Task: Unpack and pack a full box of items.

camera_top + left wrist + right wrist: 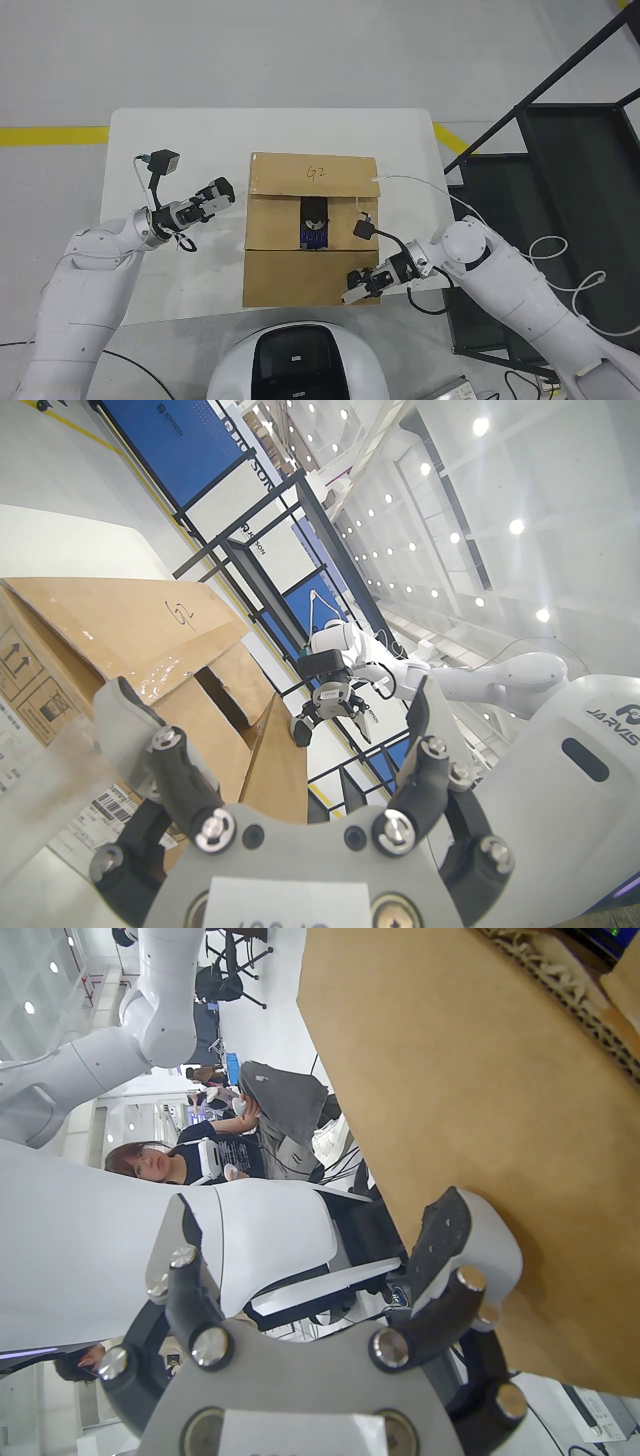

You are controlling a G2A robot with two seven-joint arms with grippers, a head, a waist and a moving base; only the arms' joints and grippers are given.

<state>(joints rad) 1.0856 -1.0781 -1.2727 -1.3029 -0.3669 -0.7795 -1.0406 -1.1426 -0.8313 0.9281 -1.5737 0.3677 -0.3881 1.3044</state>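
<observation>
Two spread claws bracket the partly closed cardboard box (290, 215) on the counter (180, 140): it sits just beside the left claw (224, 190), while the right claw (356, 285) is at its corner flap.

Bright, even light all round. Round ceiling lamps (516, 526) blaze in rows in the left wrist view, and glare glints off the tape (162, 674) on the box (125, 620). The white table (180, 140) is bright, its shadows soft. Both wrist views bend straight lines near their edges.

Left gripper (226, 192), fingers spread, hangs toward the left edge of the tabletop (180, 140). Right gripper (352, 287), fingers likewise spread, sits at its near edge
</observation>
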